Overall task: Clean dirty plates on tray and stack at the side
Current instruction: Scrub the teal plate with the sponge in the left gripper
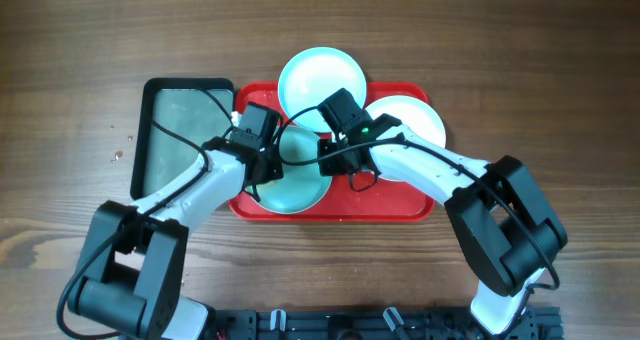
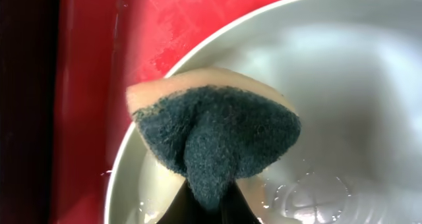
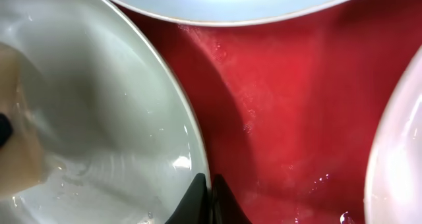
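Note:
The red tray (image 1: 340, 208) holds three plates: a cyan one (image 1: 320, 80) at the back, a white one (image 1: 412, 128) at the right, and a wet cyan one (image 1: 298, 188) at the front left. My left gripper (image 1: 266, 158) is shut on a sponge (image 2: 217, 132), dark scrub side showing, and holds it over the front plate (image 2: 349, 85) near its left rim. My right gripper (image 3: 210, 199) is shut on that plate's right rim (image 3: 191, 138). The right wrist view also shows the back plate (image 3: 231, 0), the white plate (image 3: 399, 158) and the tray floor (image 3: 290, 105).
A narrower black tray (image 1: 185, 130) lies on the wooden table just left of the red tray, with a cable across it. Water drops lie on the red tray floor. Both arms cross over the tray's front half.

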Robot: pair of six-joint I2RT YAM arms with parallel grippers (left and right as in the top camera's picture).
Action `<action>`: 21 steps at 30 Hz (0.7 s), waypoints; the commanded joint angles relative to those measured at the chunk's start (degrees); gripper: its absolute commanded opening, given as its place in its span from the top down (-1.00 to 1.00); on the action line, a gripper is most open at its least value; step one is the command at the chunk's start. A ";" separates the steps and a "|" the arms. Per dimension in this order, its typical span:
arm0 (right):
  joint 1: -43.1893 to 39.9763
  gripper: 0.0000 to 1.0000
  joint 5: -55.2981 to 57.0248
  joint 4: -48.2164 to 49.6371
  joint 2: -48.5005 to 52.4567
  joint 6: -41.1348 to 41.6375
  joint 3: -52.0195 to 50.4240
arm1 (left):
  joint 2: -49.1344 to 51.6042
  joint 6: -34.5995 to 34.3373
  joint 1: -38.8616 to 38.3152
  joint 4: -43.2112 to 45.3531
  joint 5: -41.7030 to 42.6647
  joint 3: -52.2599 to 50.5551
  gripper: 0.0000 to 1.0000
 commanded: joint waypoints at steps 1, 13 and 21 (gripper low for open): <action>0.24 0.91 -4.48 0.74 0.96 -3.52 -0.59 | 7.61 0.46 -0.26 1.18 10.51 -0.96 0.92; 0.24 0.91 -5.18 1.18 0.98 -4.37 -0.59 | 9.57 3.87 -0.20 2.69 35.04 -0.63 0.92; 0.24 0.91 -5.16 1.18 0.98 -4.37 -0.59 | -4.76 3.89 3.21 -5.70 23.71 5.25 0.92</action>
